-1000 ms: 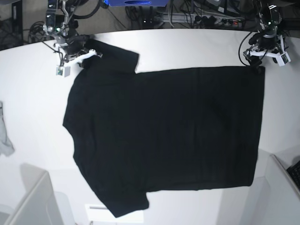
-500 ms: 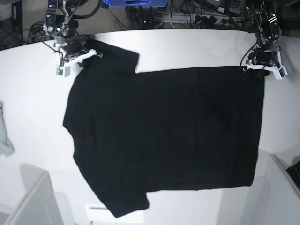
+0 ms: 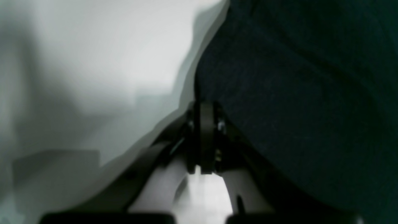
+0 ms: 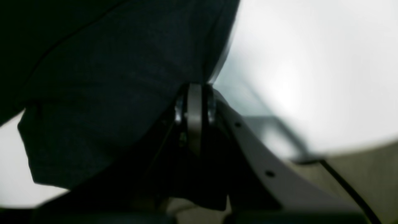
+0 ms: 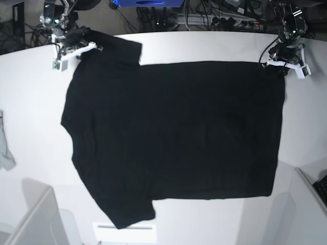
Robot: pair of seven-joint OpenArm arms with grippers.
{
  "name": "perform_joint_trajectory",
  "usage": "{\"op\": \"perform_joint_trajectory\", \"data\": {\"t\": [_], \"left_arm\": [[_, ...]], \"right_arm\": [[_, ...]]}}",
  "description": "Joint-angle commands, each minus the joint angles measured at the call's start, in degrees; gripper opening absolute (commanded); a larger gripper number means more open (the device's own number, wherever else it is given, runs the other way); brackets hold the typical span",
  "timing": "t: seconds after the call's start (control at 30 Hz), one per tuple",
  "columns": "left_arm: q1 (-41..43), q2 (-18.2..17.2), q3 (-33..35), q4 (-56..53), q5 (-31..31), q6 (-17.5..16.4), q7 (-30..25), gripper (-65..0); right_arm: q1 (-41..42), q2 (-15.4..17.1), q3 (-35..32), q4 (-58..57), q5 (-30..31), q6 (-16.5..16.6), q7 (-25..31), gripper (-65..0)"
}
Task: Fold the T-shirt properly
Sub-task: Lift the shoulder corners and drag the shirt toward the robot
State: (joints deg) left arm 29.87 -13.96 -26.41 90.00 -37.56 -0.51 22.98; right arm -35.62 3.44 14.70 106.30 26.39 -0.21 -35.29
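The black T-shirt [image 5: 173, 132] lies spread flat on the white table [image 5: 30, 87], plain side up, collar end at the left. My right gripper [image 5: 76, 47] is shut on the far sleeve at the back left. In the right wrist view its jaws [image 4: 194, 93] pinch the edge of the black cloth [image 4: 108, 93]. My left gripper [image 5: 280, 65] is shut on the far hem corner at the back right. In the left wrist view its jaws [image 3: 203, 107] clamp the cloth edge [image 3: 295, 93]. The far edge is stretched straight between the two grippers.
A pale grey cloth scrap [image 5: 5, 148] lies at the table's left edge. Cables and a power strip [image 5: 225, 20] run behind the table. A grey box edge [image 5: 36, 219] sits at the front left and another [image 5: 311, 204] at the front right.
My right gripper has pulled the shirt's far edge towards the back of the table. The whole shirt slid back with it and its far edge is now straighter.
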Motion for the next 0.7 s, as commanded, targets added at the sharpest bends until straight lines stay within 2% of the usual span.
{"op": "perform_joint_trajectory", "data": {"t": [0.0,0.33,0.67], "left_arm": [[1.47,-0.42,-0.09,0.95,0.51,0.29,1.68,-65.0],[8.77,-0.24,-0.09,7.89,0.51,0.29,1.68,-65.0],[9.39,-0.07,-0.09,12.11,0.15,0.38,2.12,-65.0]], "right_arm": [[-1.00,0.38,0.64,1.79,-0.15,-0.10,0.87,-65.0],[-4.87,0.03,0.55,3.02,-0.15,-0.10,0.87,-65.0],[-4.08,-0.06,0.47,9.44,0.11,-0.10,0.96,-65.0]]}}
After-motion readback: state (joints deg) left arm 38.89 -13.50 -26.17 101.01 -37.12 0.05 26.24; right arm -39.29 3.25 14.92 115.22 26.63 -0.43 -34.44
